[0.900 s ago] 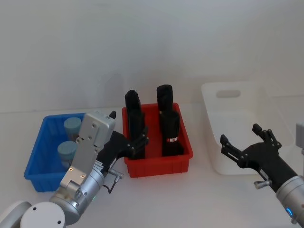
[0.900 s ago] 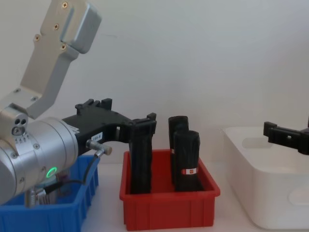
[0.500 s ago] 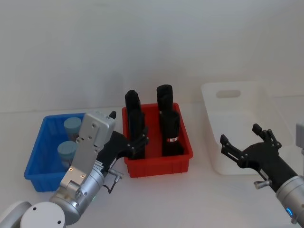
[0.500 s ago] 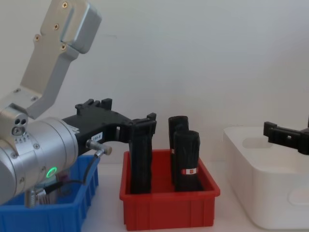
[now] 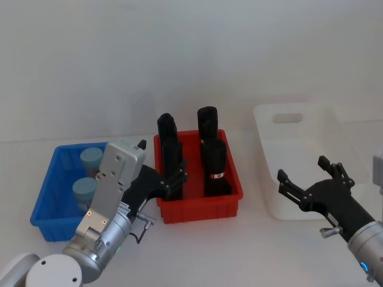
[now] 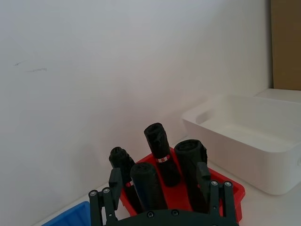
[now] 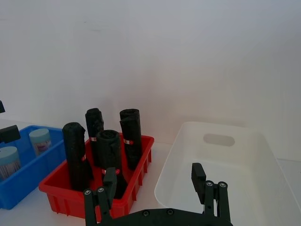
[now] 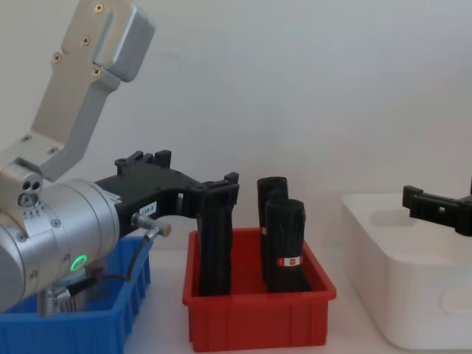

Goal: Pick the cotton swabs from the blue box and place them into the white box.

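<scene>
Head view: two swabs (image 5: 84,190), blue box (image 5: 51,229); four rolls (image 5: 214,170), red bin (image 5: 200,209); one white box (image 5: 267,179); left gripper (image 6: 159,176), right gripper (image 5: 303,169) spread.

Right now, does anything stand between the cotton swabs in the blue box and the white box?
Yes. The red bin with four upright black rolls sits between the blue box and the white box; the cotton swabs would likely need lifting over them.

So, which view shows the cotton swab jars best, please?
The head view: both jars stand in the blue box, seen from above. The right wrist view catches them at its edge; the chest view's left arm covers them.
</scene>
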Action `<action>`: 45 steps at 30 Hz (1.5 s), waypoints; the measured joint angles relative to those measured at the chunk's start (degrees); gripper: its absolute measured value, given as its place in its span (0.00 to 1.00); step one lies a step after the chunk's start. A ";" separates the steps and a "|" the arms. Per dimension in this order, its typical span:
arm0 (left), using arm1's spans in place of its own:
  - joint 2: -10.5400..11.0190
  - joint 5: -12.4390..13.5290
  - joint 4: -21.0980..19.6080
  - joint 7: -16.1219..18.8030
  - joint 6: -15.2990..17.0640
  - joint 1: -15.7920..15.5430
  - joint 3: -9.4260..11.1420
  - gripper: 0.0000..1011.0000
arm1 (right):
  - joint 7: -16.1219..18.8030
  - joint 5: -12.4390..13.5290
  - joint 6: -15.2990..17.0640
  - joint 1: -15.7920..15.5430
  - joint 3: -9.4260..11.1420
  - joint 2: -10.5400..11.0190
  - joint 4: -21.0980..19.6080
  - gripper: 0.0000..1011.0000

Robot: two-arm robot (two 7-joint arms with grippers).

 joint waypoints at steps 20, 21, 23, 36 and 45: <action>0.00 0.00 0.00 0.00 0.00 0.00 0.00 0.99 | 0.00 0.00 0.00 0.00 0.00 0.00 0.00 0.99; 0.00 0.00 0.00 0.00 0.00 0.00 0.00 0.99 | 0.00 0.00 0.00 0.00 0.00 0.00 0.00 0.99; 0.00 0.00 0.00 0.00 0.00 0.00 0.00 0.99 | 0.00 0.00 0.00 0.00 0.00 0.00 0.00 0.99; 0.35 -0.46 1.05 -1.02 0.17 -0.61 -0.95 0.99 | 0.00 0.00 0.00 0.00 0.00 0.00 0.00 0.99; 1.35 -1.88 2.30 -1.21 1.26 -0.97 -2.57 0.99 | 0.00 0.00 0.00 0.00 0.00 0.00 0.00 0.99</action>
